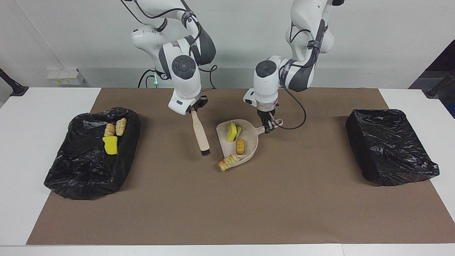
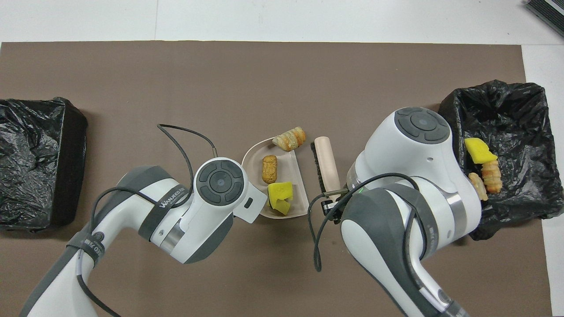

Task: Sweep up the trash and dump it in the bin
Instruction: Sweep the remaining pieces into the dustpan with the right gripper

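right gripper (image 1: 194,109) clamps brush (image 1: 200,135) beside dustpan (image 1: 250,140) in left gripper (image 1: 269,125)

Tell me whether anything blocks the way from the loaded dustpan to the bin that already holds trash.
Only the brush, hanging from the right gripper, sits between the dustpan, held by the left gripper, and that bin. The mat there shows nothing else. One bread roll straddles the dustpan's lip.
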You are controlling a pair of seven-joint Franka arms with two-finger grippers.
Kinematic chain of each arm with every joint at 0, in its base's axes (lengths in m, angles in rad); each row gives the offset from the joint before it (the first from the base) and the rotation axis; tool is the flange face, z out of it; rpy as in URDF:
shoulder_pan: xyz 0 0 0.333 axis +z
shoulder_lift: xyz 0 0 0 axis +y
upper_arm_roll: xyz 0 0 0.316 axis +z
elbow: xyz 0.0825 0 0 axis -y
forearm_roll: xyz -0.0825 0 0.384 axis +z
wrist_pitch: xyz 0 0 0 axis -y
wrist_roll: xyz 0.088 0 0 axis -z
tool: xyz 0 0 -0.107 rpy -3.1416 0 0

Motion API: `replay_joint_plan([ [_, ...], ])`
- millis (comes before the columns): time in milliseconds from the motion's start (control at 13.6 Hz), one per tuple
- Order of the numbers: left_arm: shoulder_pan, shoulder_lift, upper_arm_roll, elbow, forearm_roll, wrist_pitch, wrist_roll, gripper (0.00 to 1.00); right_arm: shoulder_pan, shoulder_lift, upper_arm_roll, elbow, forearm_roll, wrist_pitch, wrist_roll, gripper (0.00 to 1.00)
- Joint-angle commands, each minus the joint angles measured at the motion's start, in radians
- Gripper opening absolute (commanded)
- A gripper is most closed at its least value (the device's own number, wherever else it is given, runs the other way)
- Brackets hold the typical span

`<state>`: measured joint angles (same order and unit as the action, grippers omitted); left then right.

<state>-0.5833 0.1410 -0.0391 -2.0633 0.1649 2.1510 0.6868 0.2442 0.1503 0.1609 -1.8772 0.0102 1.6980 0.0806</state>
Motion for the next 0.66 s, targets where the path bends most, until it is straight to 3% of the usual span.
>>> replay_joint_plan([
  [0, -0.003, -0.031, 0.005, -0.04, 0.005, 0.038, -0.023, 0.0, 0.004, 0.075, 0.008, 0.073, -0.021, 0.035, -0.038, 0.0],
  [148, -0.003, -0.032, 0.005, -0.047, 0.005, 0.044, -0.056, 0.0, 0.009, 0.121, 0.017, 0.073, -0.009, 0.095, -0.027, 0.0],
  [295, -0.001, -0.034, 0.005, -0.052, 0.005, 0.052, -0.062, 0.0, 0.044, 0.143, 0.025, 0.064, 0.095, 0.156, -0.007, 0.0],
  [590, -0.001, -0.038, 0.005, -0.058, 0.004, 0.049, -0.062, 0.0, 0.053, 0.108, 0.032, 0.075, 0.246, 0.106, 0.062, 0.0],
])
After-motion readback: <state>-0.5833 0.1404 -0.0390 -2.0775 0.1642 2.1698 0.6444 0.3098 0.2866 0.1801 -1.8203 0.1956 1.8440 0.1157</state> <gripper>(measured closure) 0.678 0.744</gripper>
